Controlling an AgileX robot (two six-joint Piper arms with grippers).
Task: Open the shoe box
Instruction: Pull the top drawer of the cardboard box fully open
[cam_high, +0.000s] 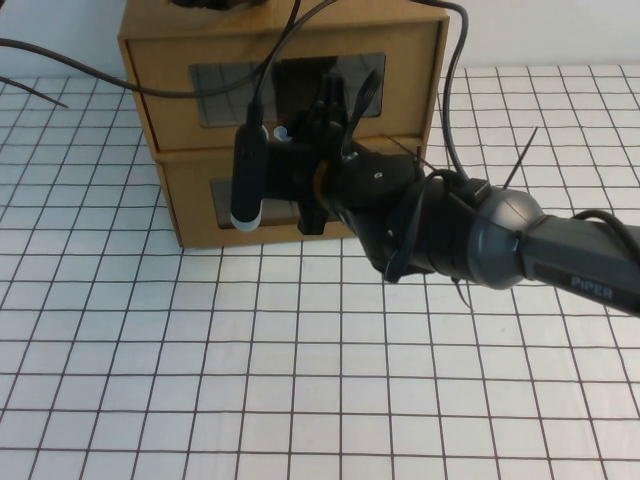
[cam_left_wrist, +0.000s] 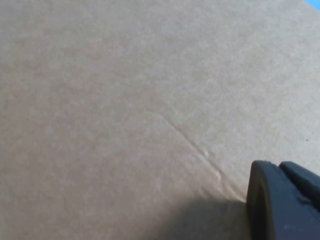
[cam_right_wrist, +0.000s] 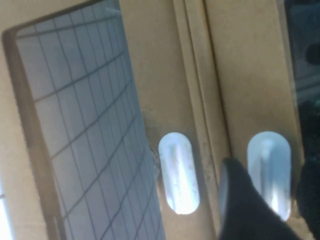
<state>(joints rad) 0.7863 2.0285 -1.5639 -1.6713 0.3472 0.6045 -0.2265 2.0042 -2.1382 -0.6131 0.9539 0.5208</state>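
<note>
The brown cardboard shoe box (cam_high: 160, 80) stands at the back of the table, with two stacked drawer fronts that each have a clear window (cam_right_wrist: 75, 125). My right gripper (cam_high: 345, 100) reaches from the right against the box front, near the seam between the drawers. It is open, its dark fingers (cam_right_wrist: 240, 200) straddling one white oval pull tab (cam_right_wrist: 268, 155). A second oval tab (cam_right_wrist: 178, 172) sits beside it, outside the jaws. My left gripper (cam_left_wrist: 280, 200) shows only as a dark edge close over plain cardboard (cam_left_wrist: 125, 110).
The white gridded table (cam_high: 300, 380) stretches in front of the box. Black cables (cam_high: 100, 75) hang across the box front and top. A black cylinder with a white tip (cam_high: 248, 175) hangs off the right arm, in front of the lower drawer.
</note>
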